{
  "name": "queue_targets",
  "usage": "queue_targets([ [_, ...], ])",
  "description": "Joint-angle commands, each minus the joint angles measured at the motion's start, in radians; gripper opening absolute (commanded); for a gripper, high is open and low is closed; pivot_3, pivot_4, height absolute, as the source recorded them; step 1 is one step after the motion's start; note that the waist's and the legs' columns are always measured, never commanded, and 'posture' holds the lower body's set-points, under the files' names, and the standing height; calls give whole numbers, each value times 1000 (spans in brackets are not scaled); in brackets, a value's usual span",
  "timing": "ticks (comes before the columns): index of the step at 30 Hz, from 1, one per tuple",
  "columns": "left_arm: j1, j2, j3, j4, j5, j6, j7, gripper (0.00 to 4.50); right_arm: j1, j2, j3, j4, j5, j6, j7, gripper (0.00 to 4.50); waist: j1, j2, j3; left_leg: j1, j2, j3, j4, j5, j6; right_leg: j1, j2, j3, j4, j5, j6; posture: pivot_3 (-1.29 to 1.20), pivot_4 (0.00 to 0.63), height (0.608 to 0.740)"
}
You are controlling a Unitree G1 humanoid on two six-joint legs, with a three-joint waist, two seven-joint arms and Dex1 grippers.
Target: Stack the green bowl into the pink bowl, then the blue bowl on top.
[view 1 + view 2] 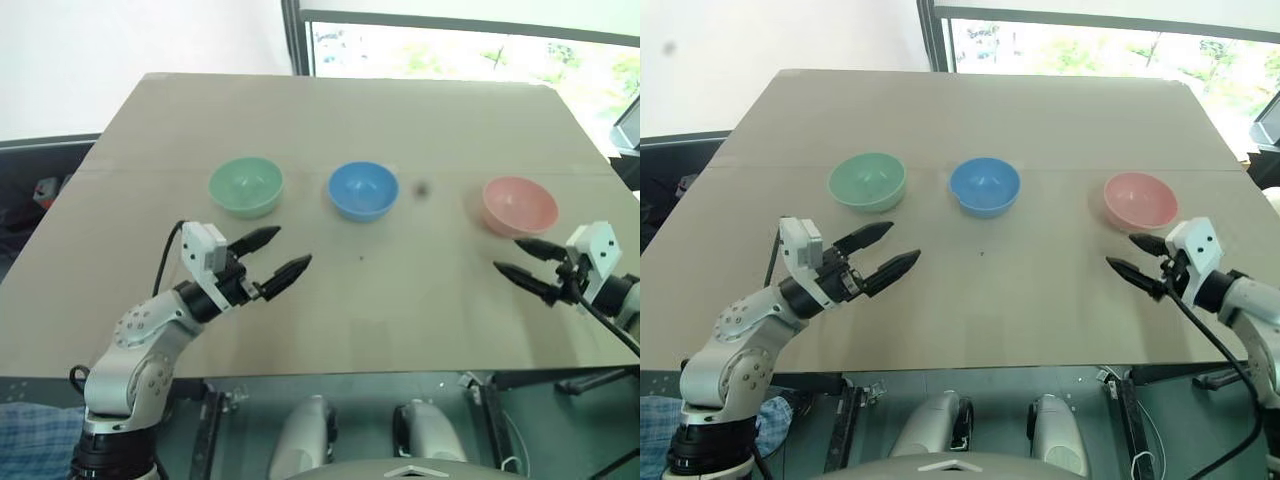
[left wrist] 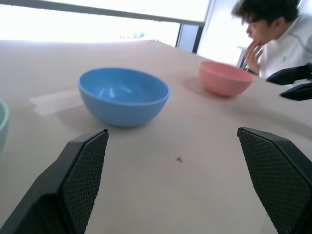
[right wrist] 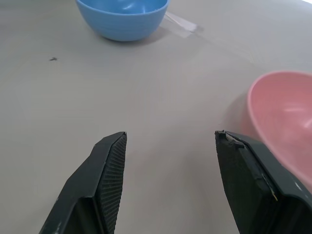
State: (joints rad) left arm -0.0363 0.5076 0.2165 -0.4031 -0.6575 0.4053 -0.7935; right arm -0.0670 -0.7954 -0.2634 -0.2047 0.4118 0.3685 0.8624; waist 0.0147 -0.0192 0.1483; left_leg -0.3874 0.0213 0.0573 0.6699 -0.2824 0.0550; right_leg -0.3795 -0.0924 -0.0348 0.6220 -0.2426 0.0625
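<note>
Three bowls stand in a row across the tan table: the green bowl on the left, the blue bowl in the middle, the pink bowl on the right. All three are upright, empty and apart. My left gripper hovers open in front of the green bowl, pointing toward the blue bowl. My right gripper is open just in front of the pink bowl, with nothing between its fingers. Both grippers are clear of the bowls.
A small dark speck lies on the table in front of the blue bowl. A person sits beyond the table's right side. Windows run behind the far edge. Bare tabletop stretches in front of the bowls.
</note>
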Motion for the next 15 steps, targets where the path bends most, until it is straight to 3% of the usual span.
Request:
queue_targets([
  [1,-26,-11,-18,-35,-46,-12,-28,4500,-84,-59,35,32,-84,15,-38,3030,0,0,0,0,0,0,0,0,0,0,0,0,0,0,0,0,150,740],
  [8,-58,-13,-46,-25,-104,-3,-93,4500,-259,-109,186,227,-248,73,-65,3030,-1,0,0,-1,0,1,1,0,0,-1,2,1,-1,2,3,0,150,740],
  [15,-84,-5,-86,-10,-102,1,-127,4500,-483,-81,355,510,-413,-26,-51,3030,-4,1,0,-1,0,3,1,0,0,-1,4,2,-1,2,4,0,150,740],
])
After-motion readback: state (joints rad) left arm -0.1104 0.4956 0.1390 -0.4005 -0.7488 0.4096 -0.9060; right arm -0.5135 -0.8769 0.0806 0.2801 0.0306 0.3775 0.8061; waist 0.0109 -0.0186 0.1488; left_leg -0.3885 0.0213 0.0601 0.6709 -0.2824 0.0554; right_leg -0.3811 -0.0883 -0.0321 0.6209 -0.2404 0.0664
